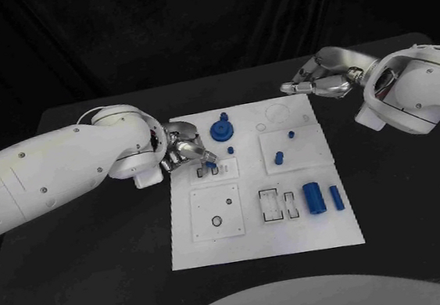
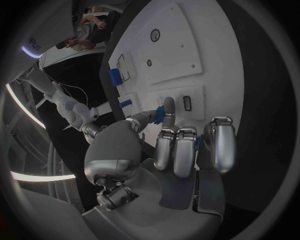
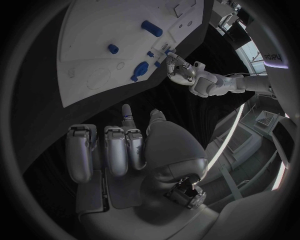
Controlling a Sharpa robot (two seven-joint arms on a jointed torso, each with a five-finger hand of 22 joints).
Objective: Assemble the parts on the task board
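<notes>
Left hand (image 1: 188, 148) at the task board (image 1: 267, 241)'s left edge, pinching a small blue part (image 2: 160, 116) between thumb and a finger over a slotted panel; contact with the board is apparently not made, though the view is poor. Right hand (image 1: 314, 81) off the board's far right corner, fingers curled, holding nothing. Blue cylinder (image 1: 313, 198) lies near the board's right side.

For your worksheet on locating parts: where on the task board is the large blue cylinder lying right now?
In the head view, the large blue cylinder lies on the task board toward its near right, beside a slimmer blue peg.
</notes>
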